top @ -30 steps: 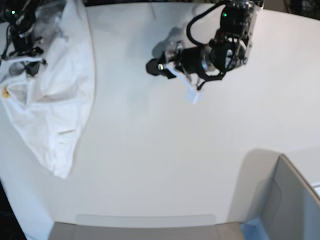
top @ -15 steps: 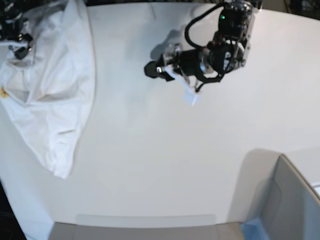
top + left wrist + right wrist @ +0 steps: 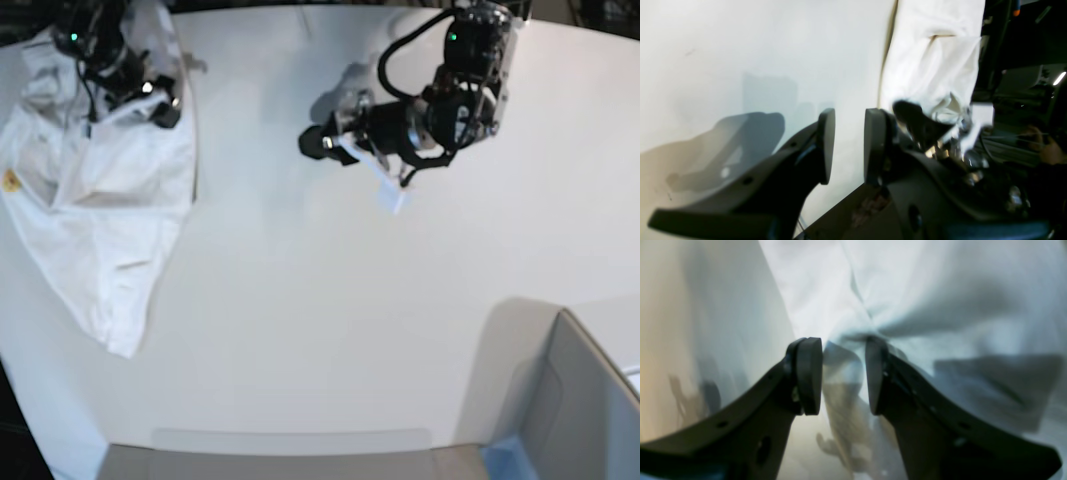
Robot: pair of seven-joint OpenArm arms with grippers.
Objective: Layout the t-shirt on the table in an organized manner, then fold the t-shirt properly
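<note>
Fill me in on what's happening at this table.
A two-armed robot is working on a white t-shirt that lies rumpled at one side of the table, not yet spread flat or folded. The right gripper is over the shirt's upper part with its jaws apart; in its wrist view cloth sits between and behind the fingers, but nothing looks pinched. The left gripper hangs above bare tabletop near the middle, jaws apart and empty, away from the shirt.

T-shirt (image 3: pixel 100 190) crumpled on table (image 3: pixel 320 330) — left edge.
</note>
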